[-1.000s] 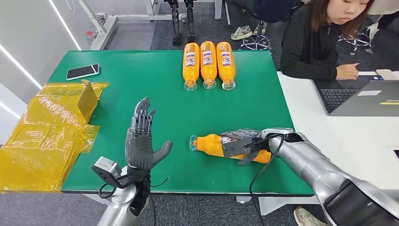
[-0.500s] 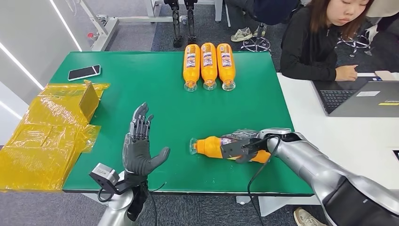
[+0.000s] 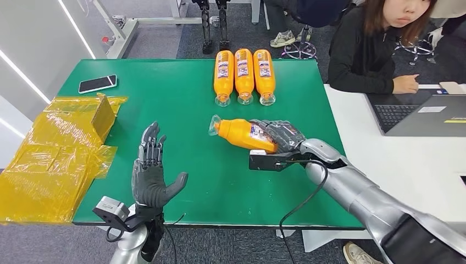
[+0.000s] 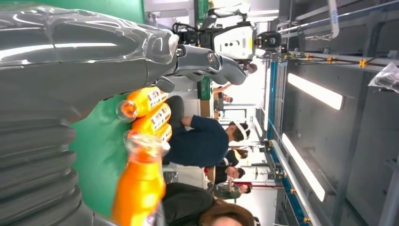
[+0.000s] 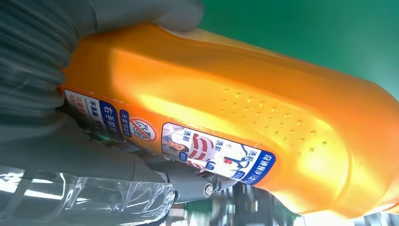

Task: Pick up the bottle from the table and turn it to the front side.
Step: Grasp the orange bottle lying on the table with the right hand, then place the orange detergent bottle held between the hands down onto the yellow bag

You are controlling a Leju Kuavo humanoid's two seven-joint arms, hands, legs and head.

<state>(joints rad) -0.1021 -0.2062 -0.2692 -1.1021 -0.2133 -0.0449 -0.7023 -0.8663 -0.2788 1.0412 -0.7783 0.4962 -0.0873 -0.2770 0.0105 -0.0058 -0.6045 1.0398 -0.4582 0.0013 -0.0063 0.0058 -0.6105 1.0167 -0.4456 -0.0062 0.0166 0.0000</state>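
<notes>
My right hand (image 3: 283, 136) grips an orange bottle (image 3: 242, 133) with a clear cap, lifted above the green table (image 3: 181, 104) and tilted, cap toward the left. In the right wrist view the bottle (image 5: 244, 132) is close up, its blue and white label facing the camera, with the grey thumb (image 5: 141, 14) pressed on it. My left hand (image 3: 149, 173) stands upright near the table's front edge, fingers spread, holding nothing. In the left wrist view the held bottle (image 4: 141, 183) appears beyond the grey hand cover (image 4: 56, 94).
Three orange bottles (image 3: 243, 74) lie side by side at the table's far edge. A phone (image 3: 96, 83) lies at the far left. Yellow wrapping with a cardboard box (image 3: 60, 154) covers the left side. A person (image 3: 379, 44) sits at a laptop (image 3: 423, 113) on the white table to the right.
My right hand has lifted the bottle off the table and carried it up and away from the front edge. My left hand has drifted slightly left and down, still spread.
</notes>
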